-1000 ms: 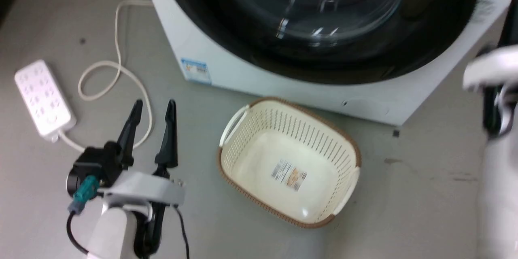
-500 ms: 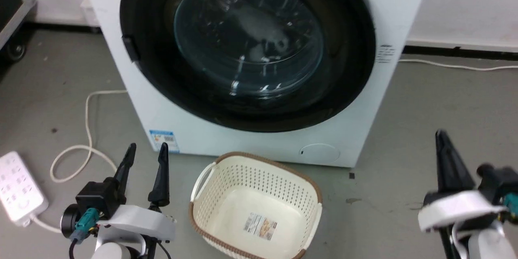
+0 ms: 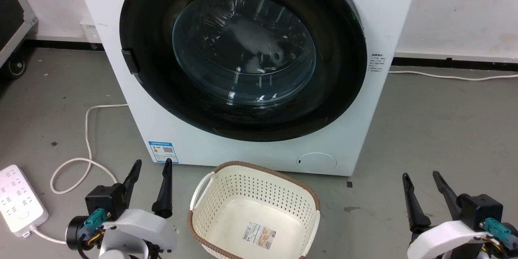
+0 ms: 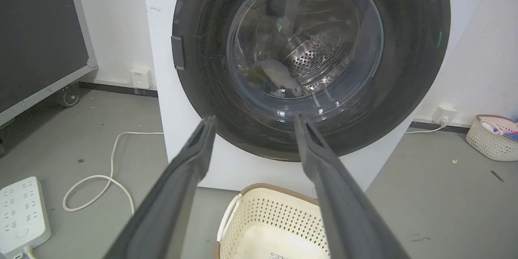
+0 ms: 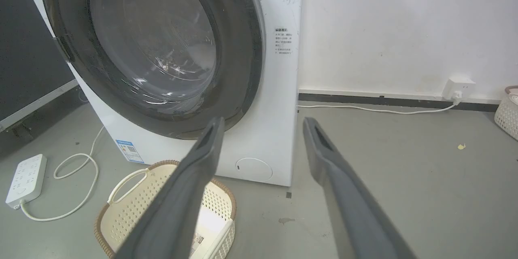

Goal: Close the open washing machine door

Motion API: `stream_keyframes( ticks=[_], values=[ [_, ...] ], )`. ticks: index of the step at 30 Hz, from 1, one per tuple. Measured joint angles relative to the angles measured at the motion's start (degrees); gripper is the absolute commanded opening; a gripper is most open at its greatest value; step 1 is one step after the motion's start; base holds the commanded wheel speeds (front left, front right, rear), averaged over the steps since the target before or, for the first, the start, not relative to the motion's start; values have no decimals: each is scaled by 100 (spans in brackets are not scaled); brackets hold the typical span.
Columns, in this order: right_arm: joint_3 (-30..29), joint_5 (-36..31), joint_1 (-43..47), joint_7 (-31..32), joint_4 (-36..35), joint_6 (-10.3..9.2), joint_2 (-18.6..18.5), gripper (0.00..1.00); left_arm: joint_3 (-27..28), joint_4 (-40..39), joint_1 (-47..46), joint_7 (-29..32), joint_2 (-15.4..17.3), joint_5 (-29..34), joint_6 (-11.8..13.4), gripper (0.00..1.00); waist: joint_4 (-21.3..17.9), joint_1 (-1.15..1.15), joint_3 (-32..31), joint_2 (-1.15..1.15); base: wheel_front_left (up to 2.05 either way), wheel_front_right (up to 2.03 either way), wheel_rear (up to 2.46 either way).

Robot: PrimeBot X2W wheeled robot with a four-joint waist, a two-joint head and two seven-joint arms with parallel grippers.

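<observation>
The white washing machine [image 3: 251, 153] stands ahead of me on the grey floor. Its round black-rimmed washing machine door [image 3: 243, 54] with the domed glass window lies flat against the front; the steel drum shows through the glass in the left wrist view. The door [image 4: 311, 52] and the same door [image 5: 153, 44] appear in both wrist views. My left gripper [image 3: 153, 168] hangs low at the left, open, holding nothing. My right gripper [image 3: 421, 179] hangs low at the right, also open and empty. Both are well short of the machine.
A cream perforated laundry basket [image 3: 255, 210] sits on the floor just before the machine, between my arms. A white power strip [image 3: 18, 200] with a looped cord [image 3: 87, 145] lies at the left. Another small basket [image 4: 491, 137] stands by the wall at the right.
The head camera has tilted up, bringing the whole door into view. My right arm has come down to the lower right and its fingers have spread open. The left gripper stays open.
</observation>
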Motion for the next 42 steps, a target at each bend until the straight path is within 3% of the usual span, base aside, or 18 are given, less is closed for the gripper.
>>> stream_keyframes(
  ticks=[21, 22, 42],
  values=[
    [62, 194, 13, 77, -91, 0, 0, 100, -47, 94, -43, 71, 22, -153, 56, 100, 6, 0, 50, 0, 0, 0, 0],
    [63, 193, 11, 77, -89, 0, 1, 0, -47, 97, -47, 73, 22, -157, 53, 0, 6, 0, 51, 0, 0, 0, 0],
    [105, 144, 9, 157, -175, 0, 1, 0, 2, -44, -17, 176, -48, 56, 51, 0, 80, 1, 77, 0, 0, 0, 0]
  ],
)
